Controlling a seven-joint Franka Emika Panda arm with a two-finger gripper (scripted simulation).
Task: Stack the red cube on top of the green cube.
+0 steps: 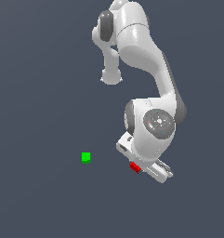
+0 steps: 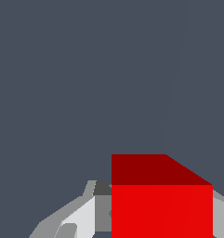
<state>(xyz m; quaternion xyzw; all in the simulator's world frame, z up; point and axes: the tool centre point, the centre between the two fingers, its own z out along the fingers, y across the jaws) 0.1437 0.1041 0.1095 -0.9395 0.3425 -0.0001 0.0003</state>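
The red cube [image 1: 135,168] is small and bright red, and it sits between my gripper's [image 1: 137,165] fingers, partly hidden by the white hand. In the wrist view the red cube [image 2: 161,204] fills the space between the two grey fingers [image 2: 100,211], which touch its sides. The gripper is shut on it. The green cube [image 1: 86,157] lies alone on the dark floor, well off to the exterior view's left of the gripper. It is out of the wrist view.
The white arm [image 1: 141,51] reaches down from the top of the exterior view, with its big wrist joint [image 1: 153,125] right above the gripper. Plain dark grey floor [image 1: 39,195] lies all around both cubes.
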